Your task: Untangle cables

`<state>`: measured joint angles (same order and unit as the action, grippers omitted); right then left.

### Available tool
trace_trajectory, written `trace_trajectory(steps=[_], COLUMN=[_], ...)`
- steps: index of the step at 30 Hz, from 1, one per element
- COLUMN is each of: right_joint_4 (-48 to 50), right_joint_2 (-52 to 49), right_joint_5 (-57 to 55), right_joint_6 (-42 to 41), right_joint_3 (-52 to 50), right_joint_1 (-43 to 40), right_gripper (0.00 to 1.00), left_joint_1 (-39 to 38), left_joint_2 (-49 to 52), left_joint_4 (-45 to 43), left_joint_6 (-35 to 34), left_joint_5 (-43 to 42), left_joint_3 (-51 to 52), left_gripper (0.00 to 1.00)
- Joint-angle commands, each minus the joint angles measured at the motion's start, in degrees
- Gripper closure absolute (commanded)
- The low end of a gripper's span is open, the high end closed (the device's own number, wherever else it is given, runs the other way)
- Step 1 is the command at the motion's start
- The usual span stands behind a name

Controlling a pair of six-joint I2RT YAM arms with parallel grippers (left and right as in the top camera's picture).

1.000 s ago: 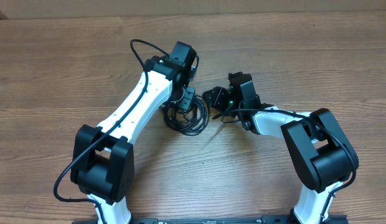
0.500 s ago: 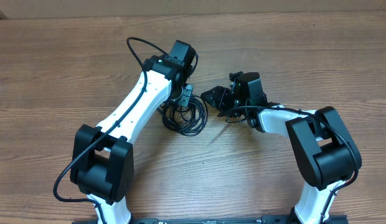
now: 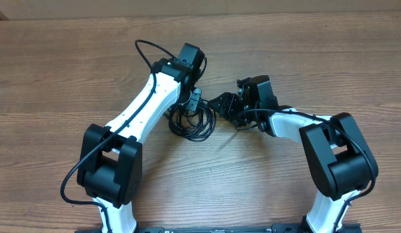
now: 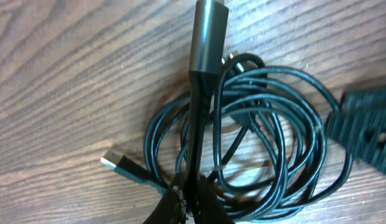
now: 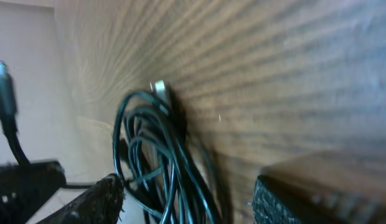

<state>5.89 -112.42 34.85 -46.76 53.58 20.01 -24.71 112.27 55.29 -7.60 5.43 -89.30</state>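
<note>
At mid-table, barely started on the untangling.
On the left, left gripper (image 4: 189,204) pinched tight on one cord of the cables (image 3: 187,125), plug end jutting over the coil; below it, overlapping loops bunched on the table (image 3: 58,65), no cord laid out apart yet. On the right, right gripper (image 5: 187,196) spread wide just beside the coil, holding nothing. Nearly all of the separating, by the look of it, yet to do.

A robotics lab bench is suggested: a white-and-black left arm (image 3: 142,103) and right arm (image 3: 284,124) are mounted at one edge of a wood-grain surface (image 3: 58,77), and a plain tan backdrop (image 3: 252,6) is seen beyond the right hand.
</note>
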Motion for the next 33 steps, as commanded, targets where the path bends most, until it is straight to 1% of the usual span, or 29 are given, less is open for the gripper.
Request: trace_trajectory(steps=[1, 6, 18, 22, 25, 33], right_joint_4=[-3.02, -5.31, -6.01, -5.99, -5.31, -5.16], right_joint_2=[-1.57, -1.6, -1.6, -1.6, -1.6, -1.6], right_joint_5=[0.57, 5.4, 5.38, 5.33, 5.29, 5.29], right_joint_6=[-1.55, -1.64, -1.7, -3.41, -3.39, -3.37], right_joint_3=[-1.46, -1.46, -1.44, -1.44, -1.44, -1.44], right_joint_1=[0.28, 0.63, 8.48, 10.8, 11.5, 11.47], right_gripper=[0.34, 0.34, 0.34, 0.31, 0.29, 0.28], left_joint_1=[0.42, 0.42, 0.42, 0.42, 0.42, 0.42], left_joint_2=[0.57, 0.57, 0.57, 0.57, 0.57, 0.57], left_joint_4=[-1.2, -3.39, -6.16, -6.32, -6.29, -6.34], left_joint_6=[-0.98, -0.96, 0.37, 0.35, 0.35, 0.37], left_joint_5=[0.96, 0.98, 1.01, 0.98, 0.98, 1.03], left_joint_3=[-0.81, -0.81, -0.81, -0.81, -0.81, -0.81], left_gripper=[0.96, 0.96, 0.96, 0.96, 0.96, 0.96])
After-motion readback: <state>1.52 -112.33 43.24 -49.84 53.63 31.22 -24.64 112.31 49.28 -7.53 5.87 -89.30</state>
